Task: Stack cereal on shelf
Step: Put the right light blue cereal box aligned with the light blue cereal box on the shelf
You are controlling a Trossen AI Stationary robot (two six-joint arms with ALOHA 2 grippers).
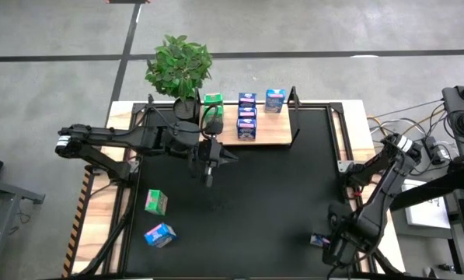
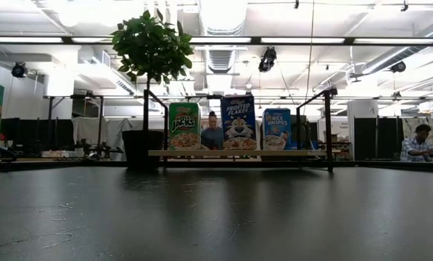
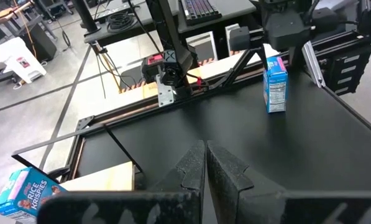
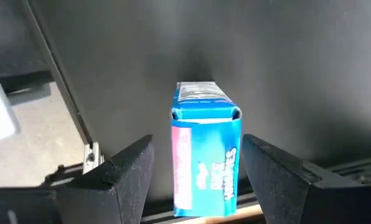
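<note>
Matt black mat (image 1: 278, 194), pale wood shelf (image 1: 274, 132)

The right pincer (image 4: 197, 180) hung wide open around an upright blue cereal carton (image 4: 206, 155) on the black desk (image 4: 266, 56), fingers (image 4: 129, 177) clear of both sides.

Mat (image 1: 263, 202) black. Shelf (image 1: 270, 134) pale tan wood. On it: green carton (image 1: 212, 100), blue cartons (image 1: 247, 117), lighter blue Rice Krispies carton (image 1: 275, 99). Loose on mat: green carton (image 1: 155, 202), blue one (image 1: 160, 235). Blue carton with pink-red side panel (image 4: 206, 152). Plant (image 1: 179, 64) green.
</note>
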